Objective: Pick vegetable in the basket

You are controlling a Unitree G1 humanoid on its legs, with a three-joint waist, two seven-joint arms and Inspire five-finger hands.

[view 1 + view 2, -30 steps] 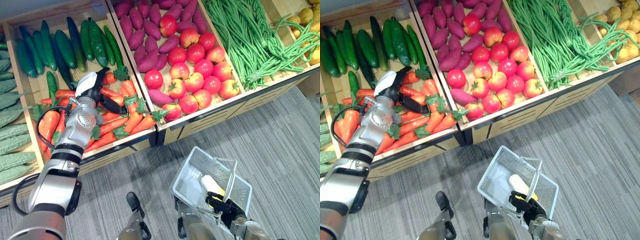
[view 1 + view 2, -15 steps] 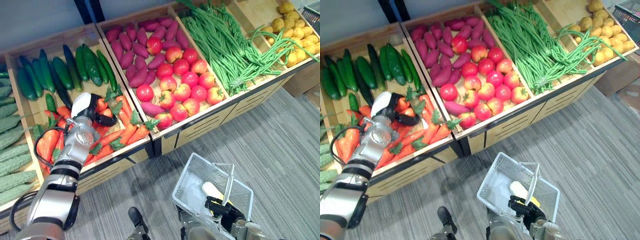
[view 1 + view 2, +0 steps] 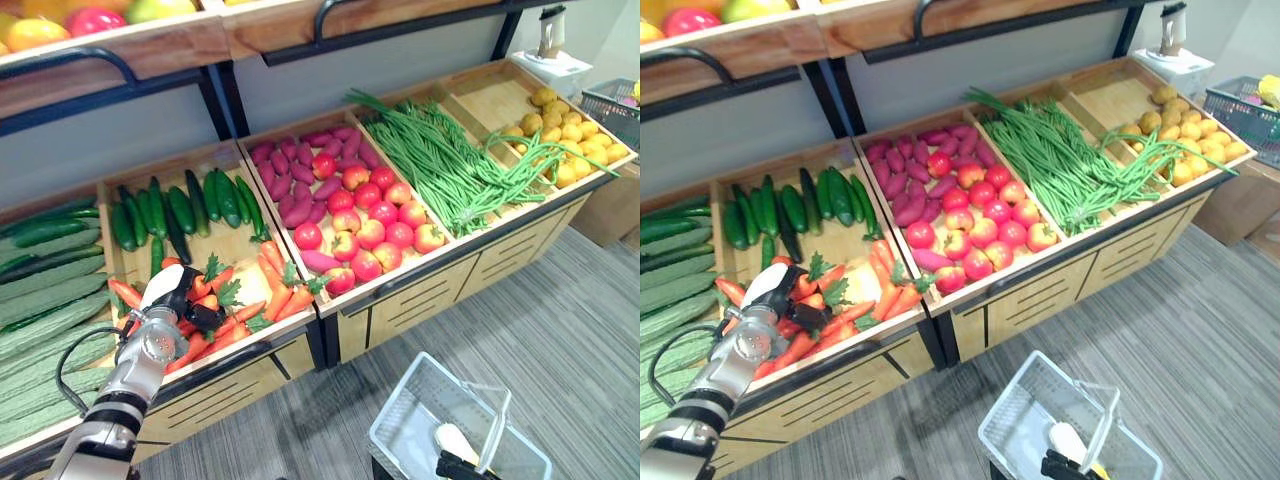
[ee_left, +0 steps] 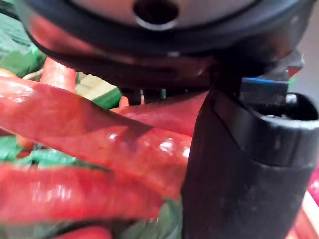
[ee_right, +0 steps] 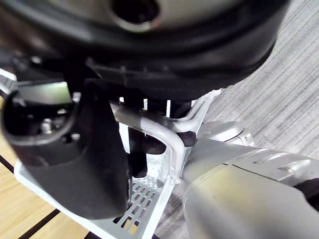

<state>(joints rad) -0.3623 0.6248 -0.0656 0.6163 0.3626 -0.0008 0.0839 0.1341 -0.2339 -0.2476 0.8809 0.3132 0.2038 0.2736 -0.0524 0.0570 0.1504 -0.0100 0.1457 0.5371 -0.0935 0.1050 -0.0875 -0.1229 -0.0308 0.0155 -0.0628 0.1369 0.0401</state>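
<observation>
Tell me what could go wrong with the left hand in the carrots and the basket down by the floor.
The left hand is curled on one carrot among piled carrots with leafy tops; lifting may snag neighbours and tip them over the crate edge. The basket hangs by its handle from the right hand, low and away from the crate, so the carrot might slip on the way.

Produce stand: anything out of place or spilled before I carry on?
Yes, small mix-ups. One purple sweet potato lies at the front among the red fruit pile, and a stray red fruit sits among the sweet potatoes. Long beans trail over the divider onto the yellow potatoes.
</observation>
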